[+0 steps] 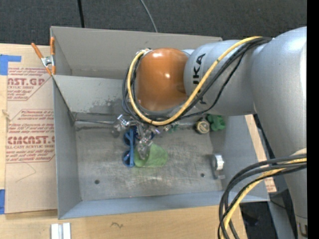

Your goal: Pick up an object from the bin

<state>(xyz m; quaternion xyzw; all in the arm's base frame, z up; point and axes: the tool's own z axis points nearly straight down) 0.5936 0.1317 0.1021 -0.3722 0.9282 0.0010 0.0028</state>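
Camera view: claw (143, 142) low between a blue piece (129, 148) and a pale green scrap (157, 157), its grip I cannot tell; centre squarely on one before lifting.

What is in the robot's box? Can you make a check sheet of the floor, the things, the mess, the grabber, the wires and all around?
Surface: grey bin floor, scuffed, mostly bare.
Job's things: blue looped thing and light green flat piece, side by side mid-bin.
Clutter: dark green thing and round brass-coloured thing by the far wall; small grey metal piece at the right.
Grippers: gripper is low over the blue thing; a hold cannot be told.
Cables: yellow and black cables loop round the orange cover.
Surroundings: wooden tabletop at the bin's near side.
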